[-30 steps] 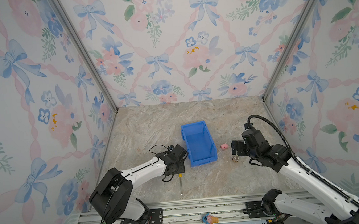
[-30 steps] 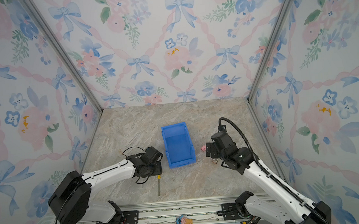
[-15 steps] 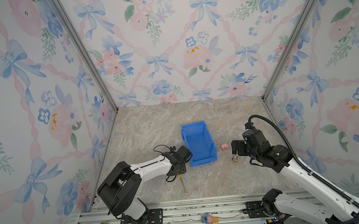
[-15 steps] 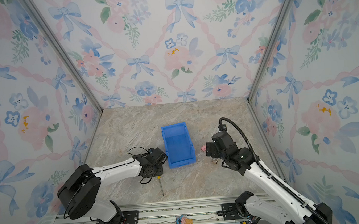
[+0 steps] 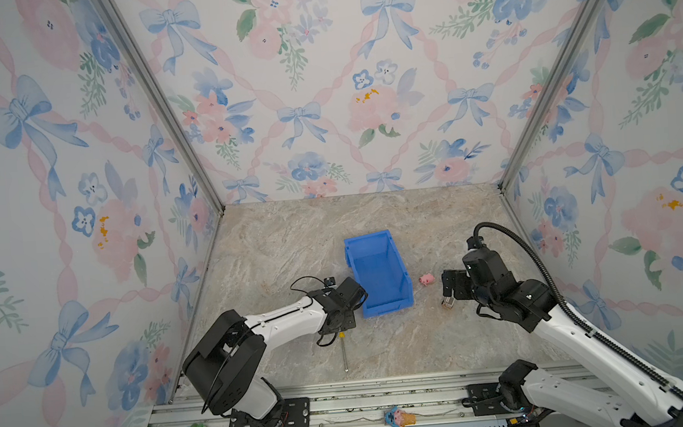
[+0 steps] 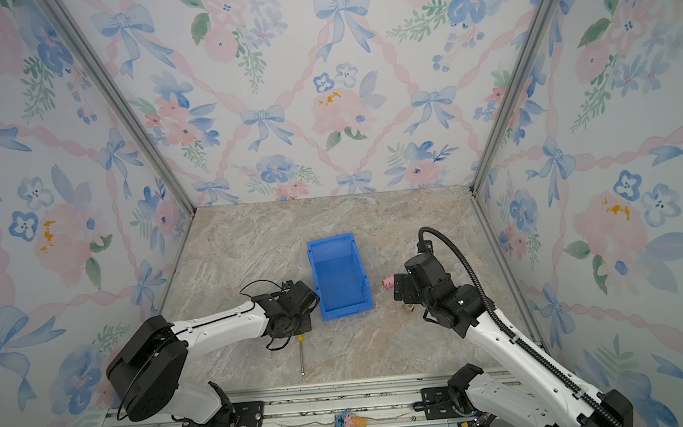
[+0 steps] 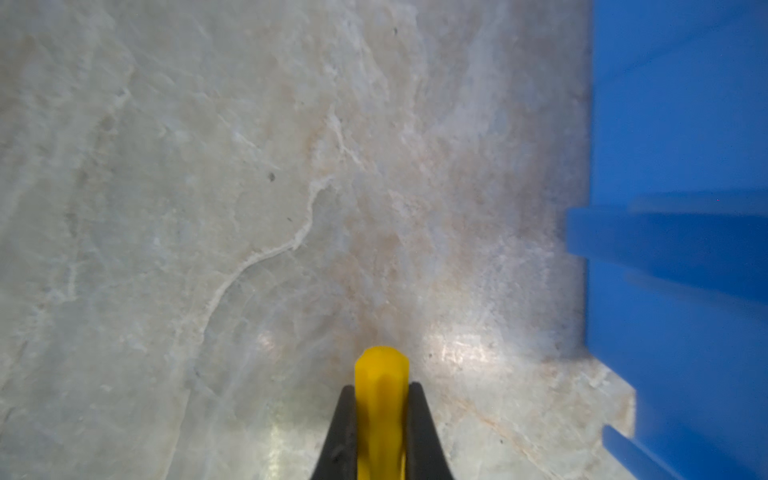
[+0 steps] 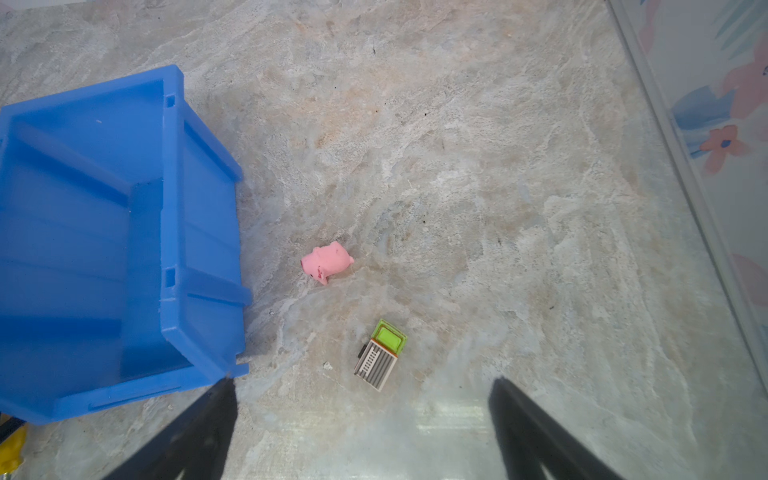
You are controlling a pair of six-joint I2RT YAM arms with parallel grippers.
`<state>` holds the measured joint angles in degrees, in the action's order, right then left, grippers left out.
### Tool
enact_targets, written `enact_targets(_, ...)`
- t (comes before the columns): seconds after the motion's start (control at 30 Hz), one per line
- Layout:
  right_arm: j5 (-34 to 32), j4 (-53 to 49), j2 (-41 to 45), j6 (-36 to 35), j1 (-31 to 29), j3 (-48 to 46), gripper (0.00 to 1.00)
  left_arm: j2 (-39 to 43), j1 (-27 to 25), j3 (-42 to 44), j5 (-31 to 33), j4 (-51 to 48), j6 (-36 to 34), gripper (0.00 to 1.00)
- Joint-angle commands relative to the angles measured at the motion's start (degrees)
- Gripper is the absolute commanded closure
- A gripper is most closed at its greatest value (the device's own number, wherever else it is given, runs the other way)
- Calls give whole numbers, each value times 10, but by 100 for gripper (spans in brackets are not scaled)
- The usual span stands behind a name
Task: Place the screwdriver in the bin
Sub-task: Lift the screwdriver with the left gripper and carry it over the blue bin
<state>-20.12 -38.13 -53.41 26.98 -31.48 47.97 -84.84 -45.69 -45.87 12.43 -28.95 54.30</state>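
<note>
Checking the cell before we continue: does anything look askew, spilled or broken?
Nothing spilled or broken. Only the bin sits slightly skewed on the table; a pink pig and toy truck lie loose beside it.

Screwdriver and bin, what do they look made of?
Screwdriver: handle opaque yellow, faceted, matte, likely plastic; shaft thin and silvery, likely metal. Bin: bright blue, one piece with moulded ribs and slots, slight sheen, likely plastic.

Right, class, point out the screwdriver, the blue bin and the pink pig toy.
screwdriver (image 7: pixel 381 386): left wrist view, end of its yellow handle.
blue bin (image 5: pixel 380 272): a top view, its bare inner floor.
pink pig toy (image 8: pixel 326 262): right wrist view, middle of its body.
</note>
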Motion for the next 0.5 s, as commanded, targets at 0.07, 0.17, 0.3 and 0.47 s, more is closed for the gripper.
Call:
enact_targets(0.07,0,7,5,-4,12,3,3,56,17,-63,37,-64,-15,95)
enact_targets(0.17,2,6,3,-4,16,4,3,80,32,-107,39,-87,-29,96)
enact_targets(0.3,2,5,1,-3,19,4,3,100,45,-167,33,-90,-40,96)
enact_targets(0.47,3,10,-9,1,20,5,3,57,43,-257,19,-88,-44,94)
